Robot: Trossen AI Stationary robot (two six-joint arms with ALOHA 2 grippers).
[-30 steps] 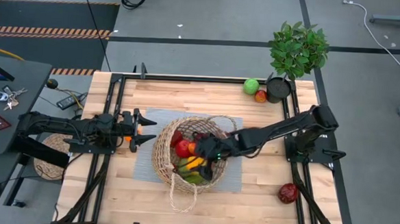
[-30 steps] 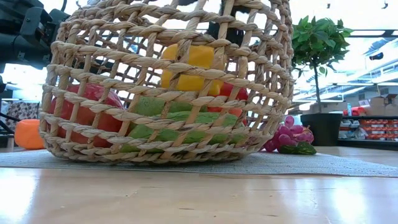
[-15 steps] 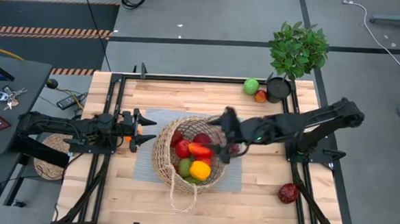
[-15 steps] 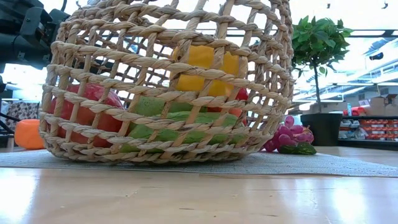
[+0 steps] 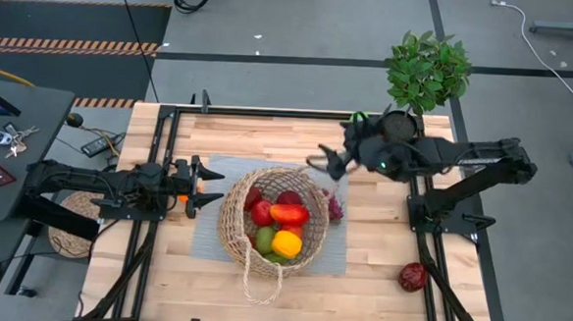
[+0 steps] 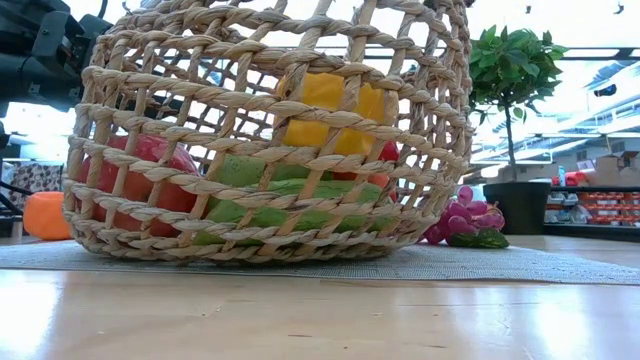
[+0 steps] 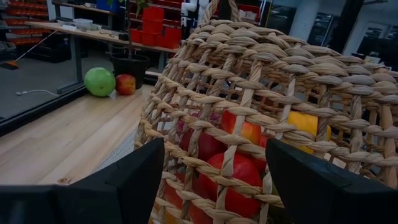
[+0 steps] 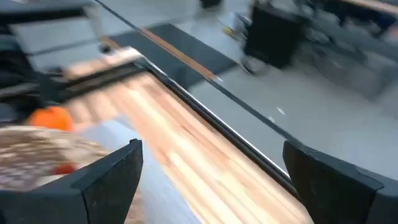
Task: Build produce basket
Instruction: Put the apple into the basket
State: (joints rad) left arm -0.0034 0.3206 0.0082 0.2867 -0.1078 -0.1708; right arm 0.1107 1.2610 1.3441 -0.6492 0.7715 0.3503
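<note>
The wicker basket (image 5: pixel 230 220) stands on a grey mat (image 5: pixel 207 240) at mid-table. It holds red, dark red, yellow and green produce (image 5: pixel 285 229). Purple grapes (image 5: pixel 335 208) lie on the table against its right side. An orange piece (image 6: pixel 45 215) lies on the table left of the basket, by my left gripper (image 5: pixel 209 186). That gripper is open and level, its fingers pointing at the basket's left wall (image 7: pixel 205 155) without touching it. My right gripper (image 5: pixel 326 165) is open and empty, raised beyond the basket's far-right rim.
A green apple (image 7: pixel 100 81) and a small red fruit (image 7: pixel 125 84) sit by the black pot of the leafy plant (image 5: pixel 427 74) at the far right corner. A dark red fruit (image 5: pixel 413 276) lies near the right edge. Bare wood shows along the near side.
My right gripper has come up out of the basket and swung toward the table's far right corner, turning as it went. The yellow piece has shifted a little to the right inside the basket and now rests there. My left arm has kept still.
</note>
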